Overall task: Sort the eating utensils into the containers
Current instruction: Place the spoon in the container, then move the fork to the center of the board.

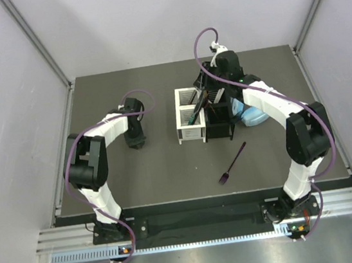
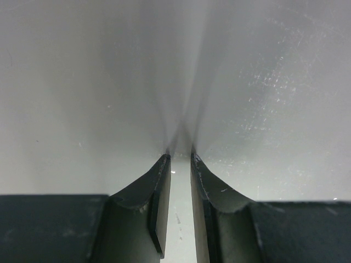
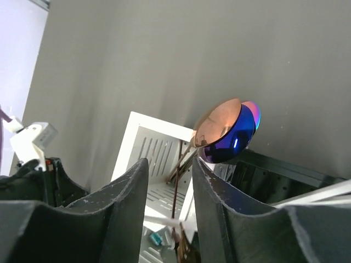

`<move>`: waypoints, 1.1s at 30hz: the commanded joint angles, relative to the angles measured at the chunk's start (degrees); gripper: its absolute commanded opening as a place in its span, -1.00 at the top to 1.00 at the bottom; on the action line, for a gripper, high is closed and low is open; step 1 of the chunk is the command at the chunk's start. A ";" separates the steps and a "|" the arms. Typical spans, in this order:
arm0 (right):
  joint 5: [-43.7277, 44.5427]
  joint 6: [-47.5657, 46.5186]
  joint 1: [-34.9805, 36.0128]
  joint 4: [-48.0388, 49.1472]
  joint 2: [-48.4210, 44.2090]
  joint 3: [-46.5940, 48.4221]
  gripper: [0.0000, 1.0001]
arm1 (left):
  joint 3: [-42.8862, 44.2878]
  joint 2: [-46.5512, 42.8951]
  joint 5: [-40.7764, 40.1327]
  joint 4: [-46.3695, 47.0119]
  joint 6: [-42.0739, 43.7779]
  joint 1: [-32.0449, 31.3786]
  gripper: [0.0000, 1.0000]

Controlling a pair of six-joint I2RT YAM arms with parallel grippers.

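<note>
Right gripper (image 3: 169,161): your jaws stand apart, with nothing clamped between them.
Spoons (image 3: 227,131): the coppery and purple-blue bowls overlap just past the fingertips. They sit a little right of the gap and touch neither finger (image 3: 215,200).
Spoon stems: they drop toward the caddies, but you cannot tell which compartment they stand in.
White caddy (image 3: 143,137): straight beyond your jaws, with thin brown stems leaning inside.
Black caddy (image 3: 274,171): right against the white one, on its right.
Fork (image 1: 232,163): purple, flat on the counter (image 1: 168,171), nearer you than the caddies and well apart from both arms.
Headphones (image 1: 254,118): light blue, beside the black caddy.
Left gripper (image 2: 180,156): your jaws are a narrow slit apart and hold nothing. They point down at the counter, well left of the white caddy.
</note>
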 commanded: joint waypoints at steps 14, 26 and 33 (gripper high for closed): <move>15.24 -0.92 -9.41 -26.93 -22.70 0.48 0.14 | 0.53 0.61 -0.61 0.31 -0.17 0.28 0.48; 5.49 -3.30 -16.54 -52.27 -36.19 -10.52 0.12 | 1.75 2.80 0.97 0.49 -1.14 0.28 0.49; 9.60 -10.31 -16.45 -63.78 -38.90 -11.48 0.15 | 1.94 0.97 -0.87 -0.04 -1.14 0.28 0.47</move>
